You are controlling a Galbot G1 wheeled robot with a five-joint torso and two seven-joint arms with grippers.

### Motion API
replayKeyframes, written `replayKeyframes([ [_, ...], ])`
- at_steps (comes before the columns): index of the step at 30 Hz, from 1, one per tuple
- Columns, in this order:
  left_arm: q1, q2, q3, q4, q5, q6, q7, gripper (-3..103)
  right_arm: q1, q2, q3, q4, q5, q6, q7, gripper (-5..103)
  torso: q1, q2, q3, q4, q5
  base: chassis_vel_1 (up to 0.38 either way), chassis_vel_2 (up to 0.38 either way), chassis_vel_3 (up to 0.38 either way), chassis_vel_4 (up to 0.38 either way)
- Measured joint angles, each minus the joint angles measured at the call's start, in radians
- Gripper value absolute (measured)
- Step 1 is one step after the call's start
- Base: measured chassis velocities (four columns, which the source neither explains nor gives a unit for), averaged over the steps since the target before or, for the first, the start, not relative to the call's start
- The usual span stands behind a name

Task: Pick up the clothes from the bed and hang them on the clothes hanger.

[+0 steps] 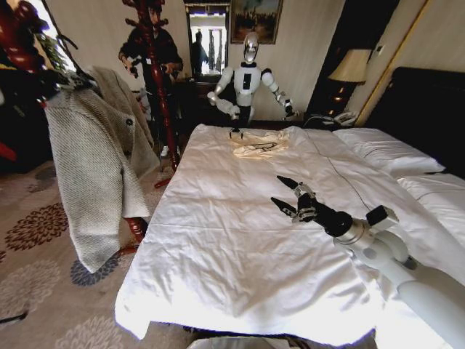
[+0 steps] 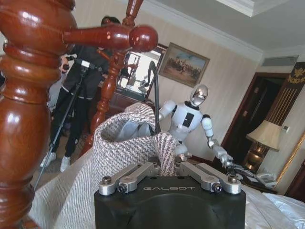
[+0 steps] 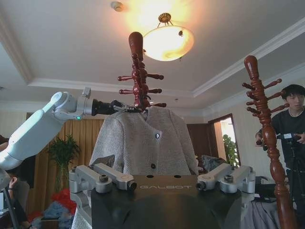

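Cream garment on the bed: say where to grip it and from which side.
Pinch the raised folds at the middle of the cream garment, coming straight down from above: it lies crumpled and low on the bed, with no edge lifted clear. The open right pincer hovers over the bed, nearer the robot; the left pincer is at the cardigan collar.

Pale striped wallpaper (image 1: 305, 43) covers the walls, hung with a gilt-framed painting (image 1: 256, 19). A beige carpet with dark floral medallions (image 1: 36, 225) covers the floor. A turned red-brown wooden coat stand (image 3: 139, 71) rises beneath a glowing domed glass ceiling lamp (image 3: 167, 42). A cream-shaded bedside lamp (image 1: 352, 67) stands by a dark doorway (image 1: 341, 43).
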Motion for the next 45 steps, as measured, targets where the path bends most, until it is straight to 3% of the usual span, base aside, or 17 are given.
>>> replayKeyframes([
  [11, -0.058, 0.029, 0.007, -0.008, 0.009, -0.012, 0.066, 7, -0.005, 0.005, -0.002, 0.005, -0.004, 0.001, -0.002, 100, 0.000, 0.000, 0.000, -0.0003, 0.0002, 0.000, 0.000, 0.000, 0.000],
  [17, -0.039, 0.043, -0.023, -0.009, 0.020, -0.014, 0.072, 7, -0.013, 0.006, 0.008, 0.014, -0.005, 0.003, -0.002, 100, 0.000, 0.000, 0.000, -0.0003, 0.0003, 0.000, 0.000, 0.000, 0.000],
  [27, -0.037, 0.072, -0.023, 0.097, 0.073, -0.016, 0.144, 7, -0.019, 0.022, 0.002, 0.016, -0.023, 0.006, -0.004, 100, 0.000, 0.000, 0.000, -0.0001, 0.0001, 0.000, 0.000, 0.000, 0.000],
  [39, -0.024, 0.023, 0.032, 0.211, 0.182, -0.009, 0.212, 7, -0.024, 0.027, -0.001, 0.006, -0.030, 0.009, -0.014, 100, 0.000, 0.000, 0.000, -0.0001, -0.0001, 0.000, 0.000, 0.000, 0.000],
  [45, 0.008, -0.002, 0.034, 0.191, 0.204, -0.012, 0.222, 7, -0.040, 0.035, 0.002, 0.005, -0.042, 0.011, -0.015, 100, 0.000, 0.000, 0.000, -0.0001, 0.0004, 0.000, 0.000, 0.000, 0.000],
])
